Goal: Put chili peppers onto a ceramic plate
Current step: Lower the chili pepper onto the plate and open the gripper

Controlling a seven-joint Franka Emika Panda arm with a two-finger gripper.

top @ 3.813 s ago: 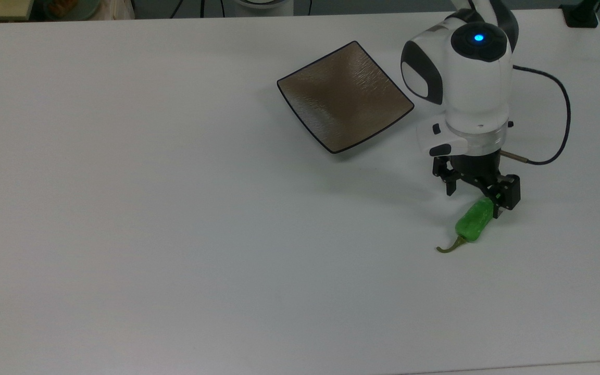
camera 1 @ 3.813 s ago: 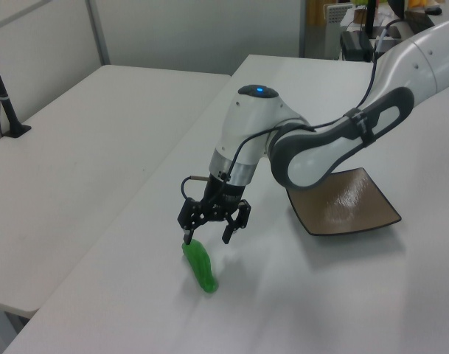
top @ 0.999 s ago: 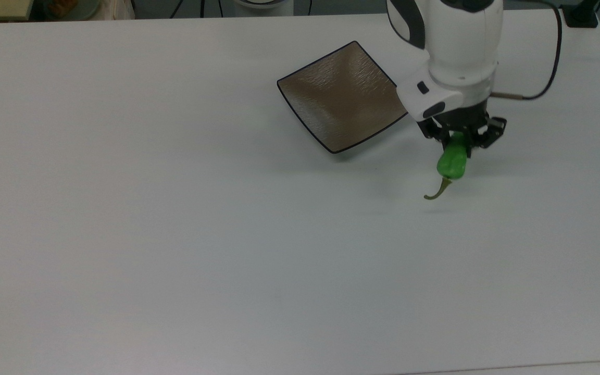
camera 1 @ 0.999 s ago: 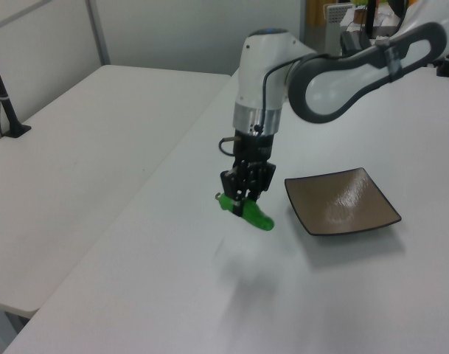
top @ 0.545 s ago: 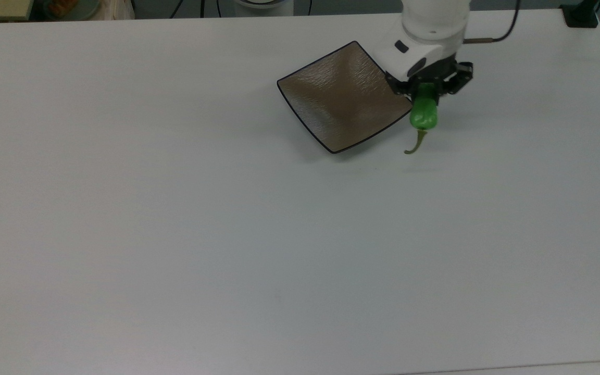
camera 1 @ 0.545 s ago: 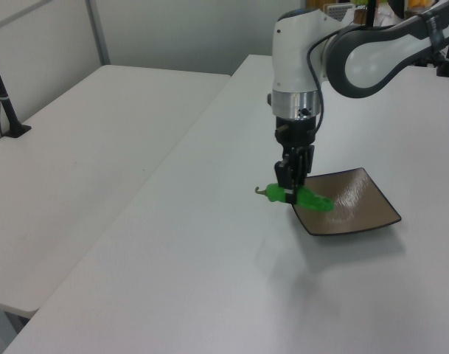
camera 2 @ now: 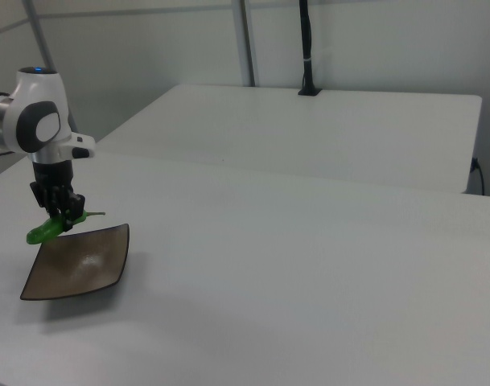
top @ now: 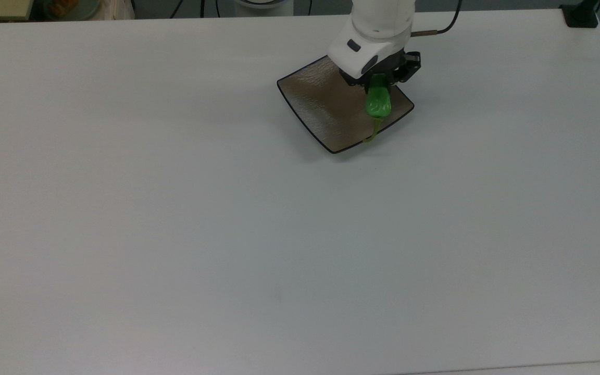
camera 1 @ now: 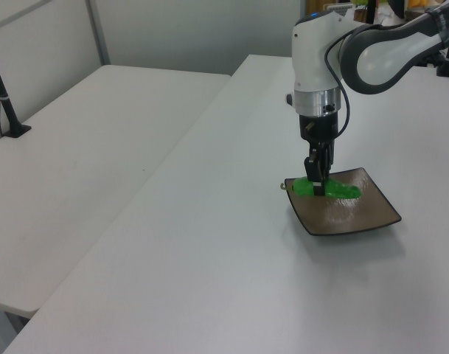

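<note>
My gripper (top: 380,86) is shut on the bright green chili pepper (top: 378,104), which hangs roughly level just above the square brownish-grey ceramic plate (top: 314,99). In the top view the pepper lies over the plate's right part, its thin stem (top: 372,135) reaching the plate's near edge. In the left view my gripper (camera 1: 317,185) points straight down, the pepper (camera 1: 343,192) crosses the plate (camera 1: 357,215), and the stem pokes past the left corner. In the right view my gripper (camera 2: 60,215) holds the pepper (camera 2: 42,234) above the plate's (camera 2: 76,265) far edge.
The plate sits at the far side of a broad white table (top: 227,234). A second white table (camera 1: 84,125) stands beside it with a black post (camera 1: 7,103) clamped on. A black cable (top: 435,28) trails from the wrist.
My gripper lifted the pepper off the table and carried it toward the top view's upper left, from bare table beside the plate to over the plate's right part.
</note>
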